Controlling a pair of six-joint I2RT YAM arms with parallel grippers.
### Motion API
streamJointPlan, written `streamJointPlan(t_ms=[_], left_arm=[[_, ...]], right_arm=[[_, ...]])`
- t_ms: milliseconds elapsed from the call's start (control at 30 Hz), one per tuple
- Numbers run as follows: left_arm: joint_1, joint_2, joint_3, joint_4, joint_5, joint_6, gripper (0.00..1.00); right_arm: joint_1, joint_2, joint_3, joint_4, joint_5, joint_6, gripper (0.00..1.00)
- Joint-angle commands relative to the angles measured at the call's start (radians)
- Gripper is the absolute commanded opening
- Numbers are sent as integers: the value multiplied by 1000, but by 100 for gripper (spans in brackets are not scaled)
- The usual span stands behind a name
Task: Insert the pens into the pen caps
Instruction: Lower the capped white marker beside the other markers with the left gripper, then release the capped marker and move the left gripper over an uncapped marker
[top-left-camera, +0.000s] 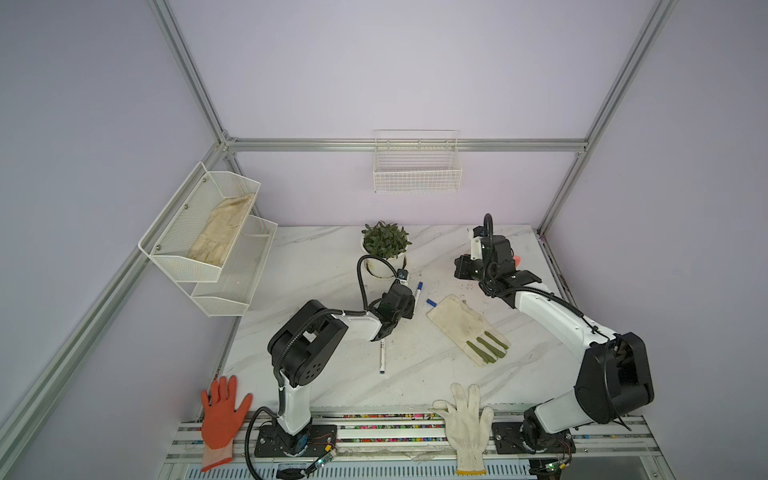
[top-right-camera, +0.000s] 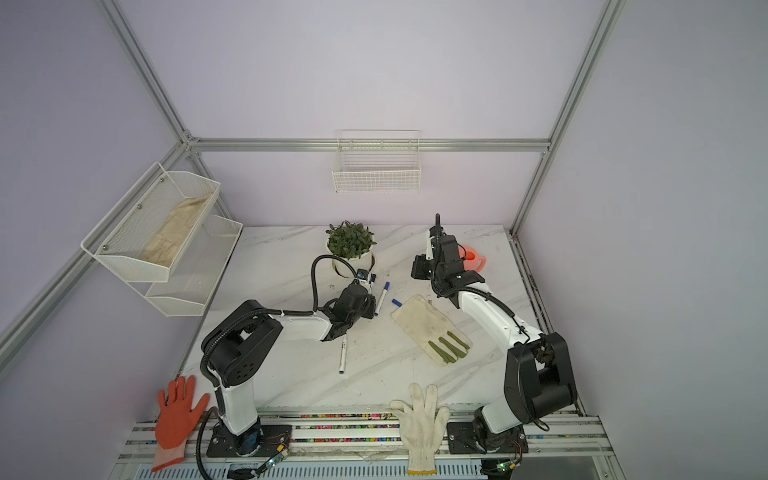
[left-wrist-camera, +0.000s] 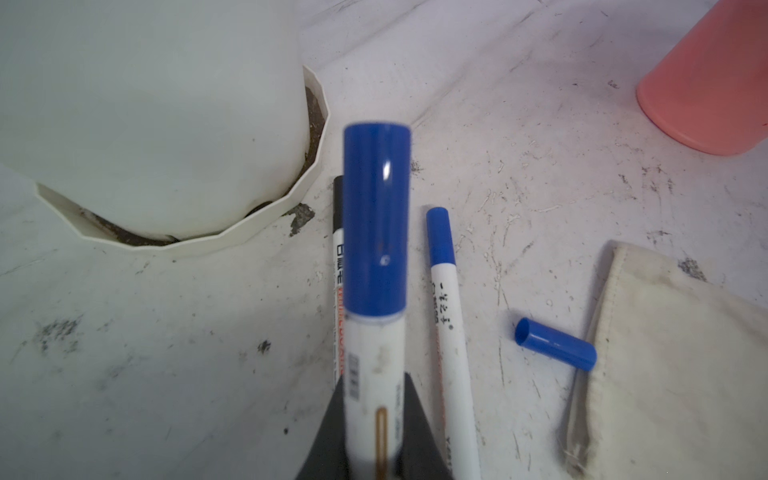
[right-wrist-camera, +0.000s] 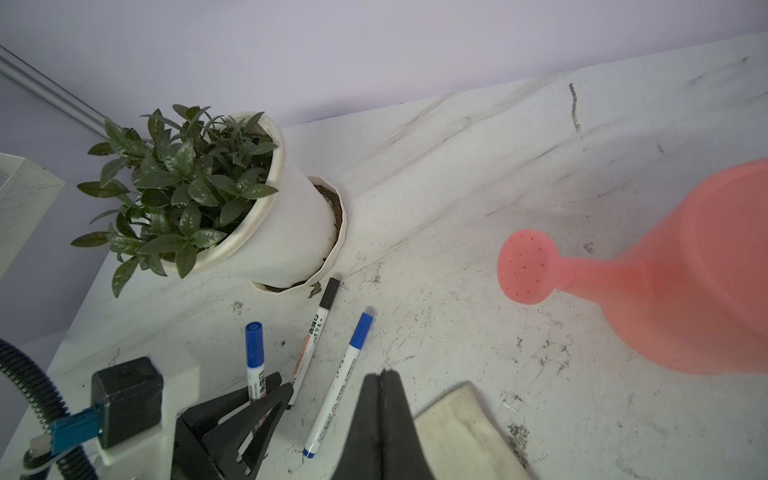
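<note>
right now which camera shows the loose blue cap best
Left wrist view: the loose blue cap lies close and sharp, open end showing, beside the glove. In both top views the cap is only a small speck. The right wrist view does not show it.

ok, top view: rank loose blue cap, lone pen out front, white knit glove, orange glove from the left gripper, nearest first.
From the left gripper, in a top view:
1. loose blue cap, just to its right
2. lone pen, nearer the front
3. white knit glove, front edge, right of centre
4. orange glove, front-left corner
</note>
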Motion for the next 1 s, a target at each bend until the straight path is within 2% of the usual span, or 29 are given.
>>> streamJointPlan(t_ms=[0,267,500,667,967], left_arm=[[3,11,113,-29,22,36,0],[6,84,204,-89,27,12,9],[11,99,210,-111,12,15,14],[12,105,213,-134,9,5,25],[12,91,222,-137,18,-7,27]], right_arm=[[-2,10,16,2,-13,15,0],[-2,22,21,-3,-24,21,0],[-2,19,18,-5,-19,18,0],[-1,23,22,-11,-27,17,0],[-2,23,26,-13,-32,20,0]])
